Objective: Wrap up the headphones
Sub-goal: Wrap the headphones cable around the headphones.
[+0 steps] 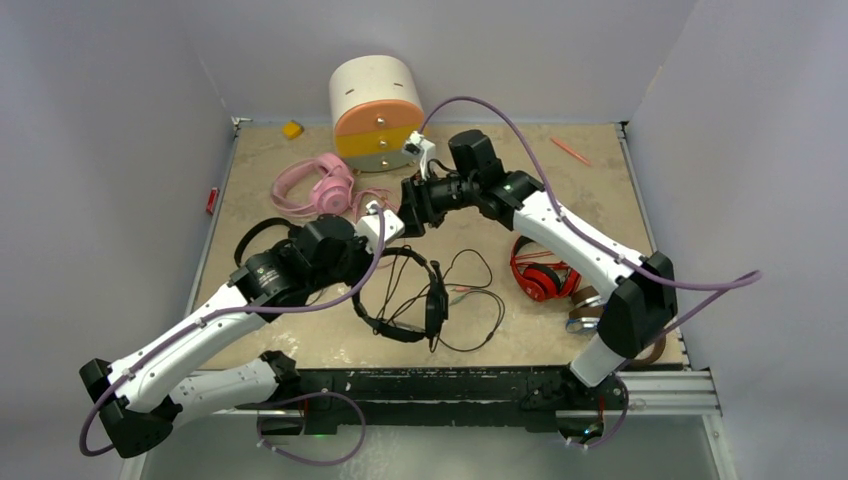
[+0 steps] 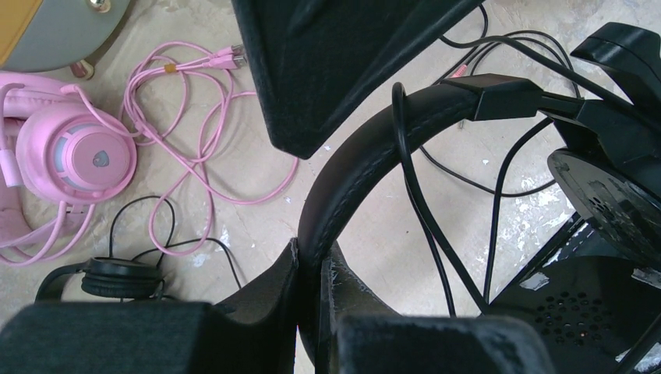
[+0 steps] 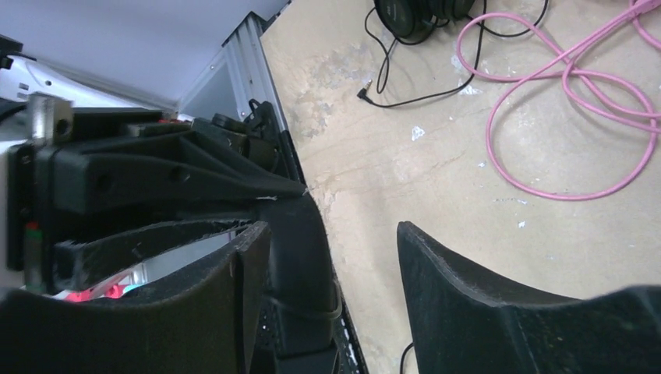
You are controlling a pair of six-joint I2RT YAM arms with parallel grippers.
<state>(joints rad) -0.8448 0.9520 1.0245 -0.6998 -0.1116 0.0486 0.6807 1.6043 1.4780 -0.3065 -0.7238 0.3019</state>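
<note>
Table (image 1: pixel 600 190), 11 o'clock: pink headphones (image 1: pixel 320 185). Left gripper (image 2: pixel 312 265) clamped on headband of black headphones (image 2: pixel 351 171), table centre. Right gripper (image 3: pixel 334 234) at its 1 o'clock, jaws apart beside that headband. Red headphones (image 1: pixel 540 275) at 4 o'clock.

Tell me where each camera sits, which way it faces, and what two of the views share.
Top external: above and behind the bases, looking down on the table; the left arm and right arm show.
Left wrist: looks down past the left pincer, shut on the black headphones at the headband.
Right wrist: looks down along the table between the fingers of the open right pincer.
Shared: the pink cable lies in both wrist views.
</note>
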